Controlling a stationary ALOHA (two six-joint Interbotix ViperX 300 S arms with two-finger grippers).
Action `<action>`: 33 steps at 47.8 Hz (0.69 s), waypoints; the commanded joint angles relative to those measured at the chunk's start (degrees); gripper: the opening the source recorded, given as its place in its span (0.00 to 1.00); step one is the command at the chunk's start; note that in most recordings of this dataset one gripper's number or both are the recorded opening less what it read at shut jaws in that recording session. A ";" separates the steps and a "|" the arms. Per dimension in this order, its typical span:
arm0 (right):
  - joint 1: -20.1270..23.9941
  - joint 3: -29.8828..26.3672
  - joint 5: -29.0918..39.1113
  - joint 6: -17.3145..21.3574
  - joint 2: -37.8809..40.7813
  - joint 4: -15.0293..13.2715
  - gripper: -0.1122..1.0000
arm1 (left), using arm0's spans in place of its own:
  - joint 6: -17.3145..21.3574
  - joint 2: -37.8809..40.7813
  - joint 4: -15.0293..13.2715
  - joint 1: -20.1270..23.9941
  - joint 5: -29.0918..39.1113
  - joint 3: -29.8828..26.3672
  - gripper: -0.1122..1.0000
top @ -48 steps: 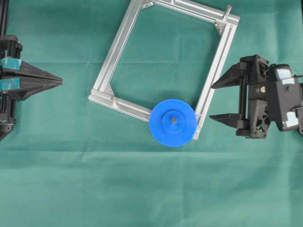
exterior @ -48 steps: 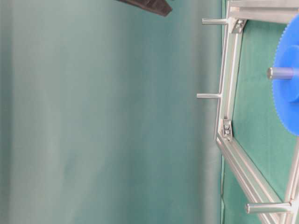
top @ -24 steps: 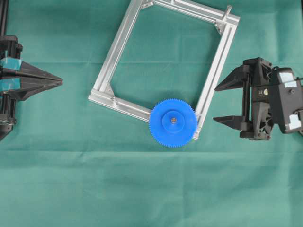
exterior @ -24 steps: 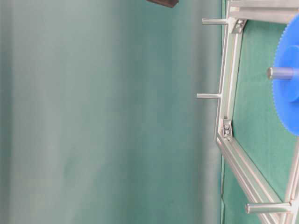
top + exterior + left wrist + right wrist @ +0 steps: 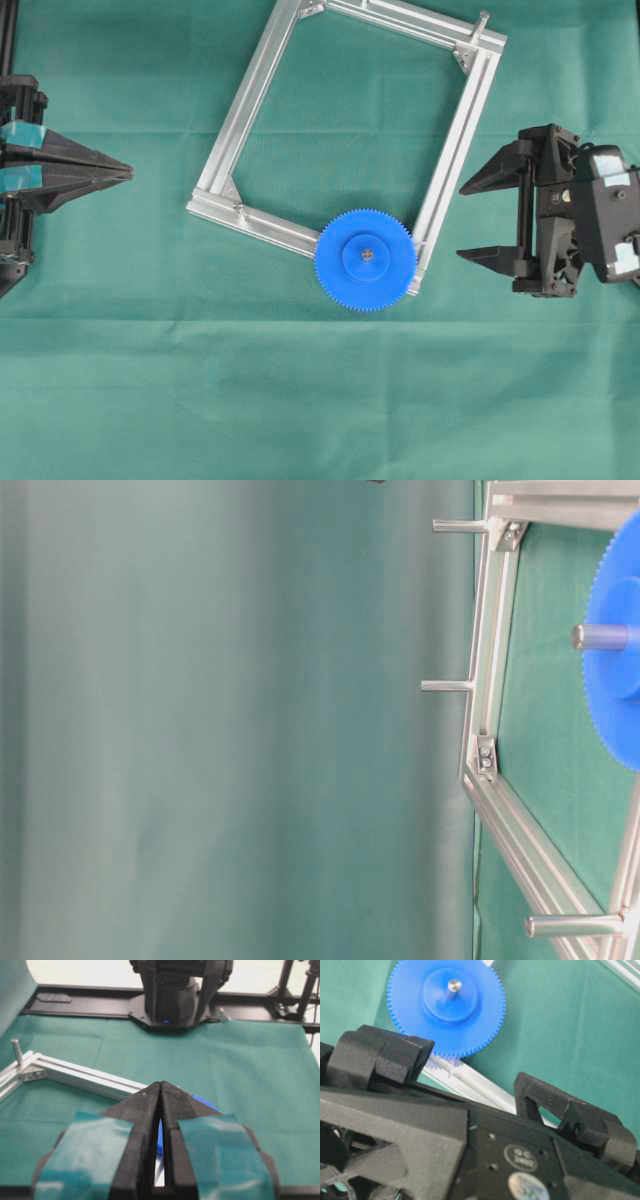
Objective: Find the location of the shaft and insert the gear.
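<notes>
Overhead: gear (image 5: 365, 261) on shaft (image 5: 367, 254), right pincer (image 5: 472, 219) agape.

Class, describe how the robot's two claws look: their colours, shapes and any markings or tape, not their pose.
Both are matte black plastic. The left claw has long fingers tapering to a wedge, each wrapped with a band of teal tape. The right claw has two pointed triangular fingers on a blocky black body with pale labels and a small round stamped mark.
</notes>
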 commanded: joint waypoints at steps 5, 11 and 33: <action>0.18 0.00 -0.35 0.00 -0.70 0.09 0.87 | -0.09 0.35 -0.09 0.09 -0.35 -1.41 0.11; 0.18 0.53 -0.35 0.00 -0.97 0.09 0.87 | -0.09 0.35 -0.09 0.09 -0.35 -1.32 0.11; 0.18 2.11 -0.35 0.09 -2.81 0.44 0.87 | -0.09 0.35 -0.09 0.09 -0.26 -1.32 0.11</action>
